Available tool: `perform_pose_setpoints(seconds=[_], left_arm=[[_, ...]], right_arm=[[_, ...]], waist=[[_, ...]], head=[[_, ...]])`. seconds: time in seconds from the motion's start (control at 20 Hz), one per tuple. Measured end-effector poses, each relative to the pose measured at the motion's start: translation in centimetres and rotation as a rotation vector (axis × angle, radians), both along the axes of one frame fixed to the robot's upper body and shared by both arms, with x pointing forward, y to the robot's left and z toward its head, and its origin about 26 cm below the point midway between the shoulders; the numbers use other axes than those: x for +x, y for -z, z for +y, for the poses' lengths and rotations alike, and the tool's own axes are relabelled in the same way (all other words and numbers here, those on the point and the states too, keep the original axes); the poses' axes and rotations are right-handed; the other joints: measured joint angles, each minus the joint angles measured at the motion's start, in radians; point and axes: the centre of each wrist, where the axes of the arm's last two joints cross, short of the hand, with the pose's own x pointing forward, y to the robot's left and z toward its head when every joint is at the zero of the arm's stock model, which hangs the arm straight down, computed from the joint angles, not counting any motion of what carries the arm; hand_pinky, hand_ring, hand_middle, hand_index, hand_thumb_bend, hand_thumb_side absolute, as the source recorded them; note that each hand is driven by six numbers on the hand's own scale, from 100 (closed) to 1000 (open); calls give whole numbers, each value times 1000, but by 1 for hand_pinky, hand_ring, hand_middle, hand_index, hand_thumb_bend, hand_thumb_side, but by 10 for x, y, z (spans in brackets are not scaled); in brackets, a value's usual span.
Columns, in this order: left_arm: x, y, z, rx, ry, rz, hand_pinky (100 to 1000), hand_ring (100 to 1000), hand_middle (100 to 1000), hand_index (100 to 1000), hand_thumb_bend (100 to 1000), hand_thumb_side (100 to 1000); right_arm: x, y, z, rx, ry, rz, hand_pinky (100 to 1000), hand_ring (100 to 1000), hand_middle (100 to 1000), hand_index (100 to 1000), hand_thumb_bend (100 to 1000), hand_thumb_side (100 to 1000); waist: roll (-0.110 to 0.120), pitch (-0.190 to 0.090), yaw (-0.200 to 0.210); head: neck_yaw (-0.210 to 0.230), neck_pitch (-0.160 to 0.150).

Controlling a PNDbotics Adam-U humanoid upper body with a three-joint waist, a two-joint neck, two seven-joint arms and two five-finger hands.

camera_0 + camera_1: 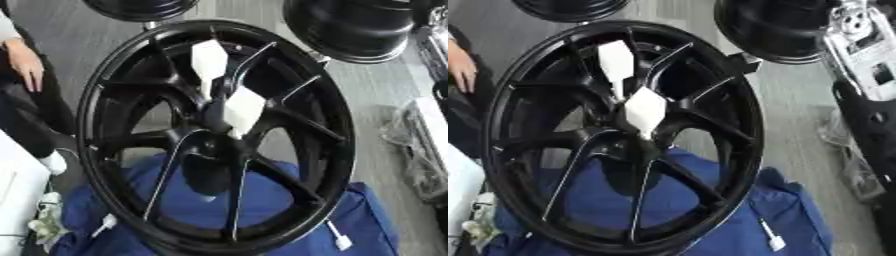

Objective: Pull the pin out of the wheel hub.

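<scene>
Item: black wheel hub [219, 135], tilted on a blue cloth [262, 210]. Two white pins: one [646, 111] seated at the hub centre, another [615, 62] lodged among the upper spokes.

Robot arm [868, 75] at right edge; robot hand out of frame, fingers' state unknowable.

Handling: approach from above, clasp the pin's broad head, draw along its axis.

Obscured: pin shafts, seating depth.

The wheel hub [214, 135] has its lower rim cut off; white pieces hide its centre.
</scene>
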Motion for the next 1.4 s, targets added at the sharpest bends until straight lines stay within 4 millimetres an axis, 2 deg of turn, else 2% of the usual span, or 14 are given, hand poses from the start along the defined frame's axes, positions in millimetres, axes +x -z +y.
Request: perform_pose_setpoints(seconds=[0.05, 0.3, 0.7, 1.0, 1.2, 1.25, 1.3, 1.4], left_arm=[[0, 0, 0, 1, 1, 1, 685, 760, 687, 720, 265, 839], [0, 1, -1, 7, 6, 6, 685, 760, 687, 719, 263, 842], [0, 0, 1, 19, 6, 12, 685, 762, 689, 719, 259, 846], [1, 1, 0, 26, 10, 16, 687, 764, 689, 718, 257, 846], [1, 1, -1, 34, 9, 18, 690, 766, 689, 718, 258, 844], [1, 1, -1, 36, 8, 18, 689, 766, 689, 717, 258, 844], [1, 1, -1, 38, 9, 18, 689, 766, 689, 717, 257, 844], [1, 1, -1, 40, 11, 19, 689, 766, 690, 717, 256, 846]], right_arm=[[-1, -3, 1, -27, -11, 0, 830, 731, 751, 802, 433, 368], [-12, -30, 19, -227, -80, -56, 832, 735, 746, 800, 459, 379], [-24, -53, 42, -495, -185, -79, 845, 749, 749, 805, 495, 370], [-35, -55, 53, -663, -265, -65, 846, 766, 763, 833, 532, 288], [-44, -52, 64, -783, -317, -70, 855, 788, 787, 847, 570, 278], [-45, -50, 67, -811, -334, -66, 856, 789, 784, 848, 654, 248], [-46, -48, 69, -836, -351, -60, 856, 790, 789, 848, 585, 266], [-46, -46, 74, -882, -386, -51, 856, 791, 790, 847, 588, 261]], waist=[[0, 0, 0], [-7, 0, 8], [-12, 0, 10], [-16, 1, 10], [-15, 1, 10], [-15, 1, 10], [-15, 1, 9], [-14, 1, 9]], head=[[0, 0], [-5, 1], [-5, 7], [-3, 7], [-3, 7], [-3, 7], [-3, 7], [-3, 7]])
